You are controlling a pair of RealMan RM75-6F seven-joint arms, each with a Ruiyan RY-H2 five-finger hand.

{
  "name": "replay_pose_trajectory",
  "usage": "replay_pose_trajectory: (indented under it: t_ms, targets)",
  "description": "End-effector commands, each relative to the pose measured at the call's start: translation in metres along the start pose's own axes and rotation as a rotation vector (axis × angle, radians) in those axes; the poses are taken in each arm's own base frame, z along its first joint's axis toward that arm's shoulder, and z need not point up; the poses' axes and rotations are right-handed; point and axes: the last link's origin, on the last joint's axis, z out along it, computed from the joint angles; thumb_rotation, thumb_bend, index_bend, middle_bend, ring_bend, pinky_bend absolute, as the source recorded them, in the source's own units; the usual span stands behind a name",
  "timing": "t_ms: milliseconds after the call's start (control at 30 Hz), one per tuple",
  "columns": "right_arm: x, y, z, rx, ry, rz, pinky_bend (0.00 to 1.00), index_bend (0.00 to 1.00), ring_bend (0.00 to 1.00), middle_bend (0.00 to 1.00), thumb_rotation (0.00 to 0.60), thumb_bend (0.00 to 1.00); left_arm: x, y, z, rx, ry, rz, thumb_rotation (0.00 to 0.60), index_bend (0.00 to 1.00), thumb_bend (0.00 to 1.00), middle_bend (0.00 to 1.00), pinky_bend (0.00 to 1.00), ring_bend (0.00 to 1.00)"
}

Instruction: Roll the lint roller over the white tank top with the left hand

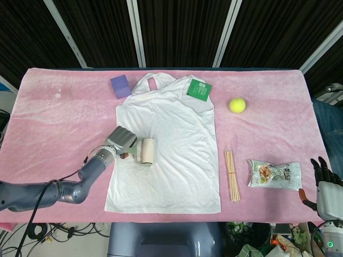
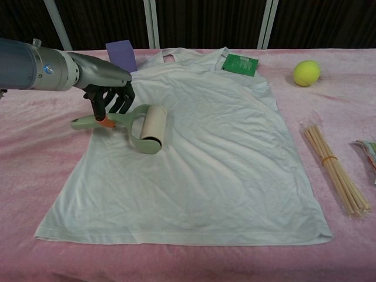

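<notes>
Your left hand (image 2: 109,97) grips the pale green handle of the lint roller (image 2: 134,125); its roll sits on the left side of the white tank top (image 2: 200,147), just inside the edge. Your right hand (image 1: 322,172) hangs off the table's near right corner, fingers spread, holding nothing. Purple block (image 2: 120,55) beside the top's left strap, green packet (image 2: 239,63) on the right one.

pink table (image 1: 64,112); white tank top (image 1: 171,155)

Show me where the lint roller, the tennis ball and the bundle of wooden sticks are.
lint roller (image 2: 154,124), chest view, on its paper roll.
tennis ball (image 2: 306,73), chest view, at its middle.
wooden sticks (image 1: 231,174), head view, mid-bundle.
</notes>
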Motion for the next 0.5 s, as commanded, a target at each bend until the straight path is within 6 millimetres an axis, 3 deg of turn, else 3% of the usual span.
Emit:
replay_pose_trajectory:
  t_ms: [33,267,500]
  targets:
    - [0.0,0.0,0.0,0.0,0.0,0.0,0.19,0.0,0.17,0.0,0.6,0.27,0.007,0.021,0.01,-0.016,0.004,0.015,0.6,0.61,0.41,0.6,0.71,0.51]
    - [0.0,0.0,0.0,-0.001,-0.001,0.004,0.19,0.0,0.17,0.0,0.6,0.27,0.013,0.048,0.021,-0.032,0.014,0.008,0.6,0.61,0.41,0.6,0.71,0.51]
    - [0.0,0.0,0.0,0.002,-0.001,0.005,0.19,0.0,0.17,0.0,0.6,0.27,0.008,0.036,0.017,0.007,0.005,0.021,0.6,0.61,0.41,0.6,0.71,0.51]
